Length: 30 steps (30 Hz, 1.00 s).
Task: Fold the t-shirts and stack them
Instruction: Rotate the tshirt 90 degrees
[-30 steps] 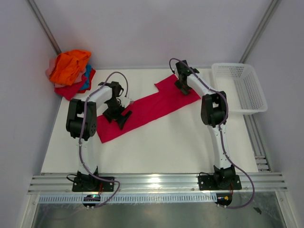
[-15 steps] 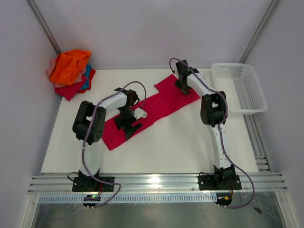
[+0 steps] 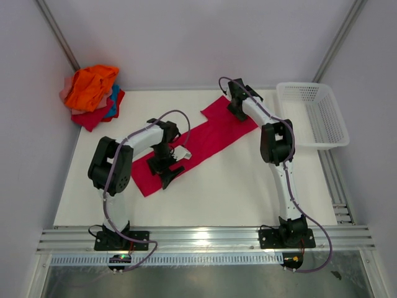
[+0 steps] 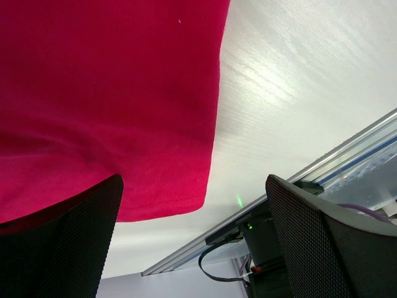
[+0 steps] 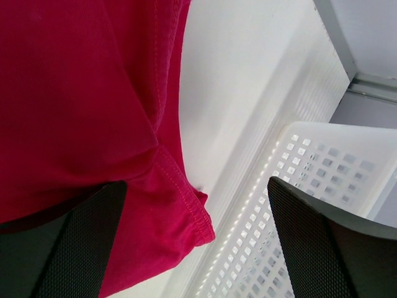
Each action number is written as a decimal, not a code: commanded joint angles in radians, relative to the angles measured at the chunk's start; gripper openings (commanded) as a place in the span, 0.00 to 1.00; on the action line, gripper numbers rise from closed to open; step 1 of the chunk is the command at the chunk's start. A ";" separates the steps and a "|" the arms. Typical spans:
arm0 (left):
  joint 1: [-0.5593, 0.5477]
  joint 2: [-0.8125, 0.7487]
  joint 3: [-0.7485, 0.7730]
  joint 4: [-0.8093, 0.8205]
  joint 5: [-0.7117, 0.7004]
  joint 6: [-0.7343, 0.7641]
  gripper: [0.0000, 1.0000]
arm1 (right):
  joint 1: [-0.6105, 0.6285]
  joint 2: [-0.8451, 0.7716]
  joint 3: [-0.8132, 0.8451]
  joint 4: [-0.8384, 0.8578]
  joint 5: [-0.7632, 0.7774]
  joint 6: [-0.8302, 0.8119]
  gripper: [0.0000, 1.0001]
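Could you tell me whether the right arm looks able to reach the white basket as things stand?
Probably yes. The right fingers hang open over the far end of the crimson shirt, the basket sits just beside that end, and nothing stands between them.

White table [image 3: 217,192]: flat, faintly wood-grained surface filling the centre of the top view.
White plastic mesh basket [image 3: 316,118]: stands at 2 o'clock, at the table's right edge, long side parallel to that edge.
Aluminium rail [image 3: 205,239]: runs along the near table edge at 6 o'clock.
Grey frame posts [image 3: 59,34]: slant at 11 and 1 o'clock.
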 commanded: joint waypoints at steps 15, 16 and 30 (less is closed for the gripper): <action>-0.001 -0.088 0.015 0.020 0.008 -0.073 0.99 | 0.037 0.036 0.090 0.098 -0.013 0.011 0.99; -0.003 -0.094 0.014 0.034 -0.022 -0.076 0.99 | 0.040 0.041 0.095 0.094 -0.013 0.011 0.99; 0.089 0.038 0.250 0.172 -0.252 -0.122 0.99 | 0.047 0.000 0.024 0.091 0.010 0.025 1.00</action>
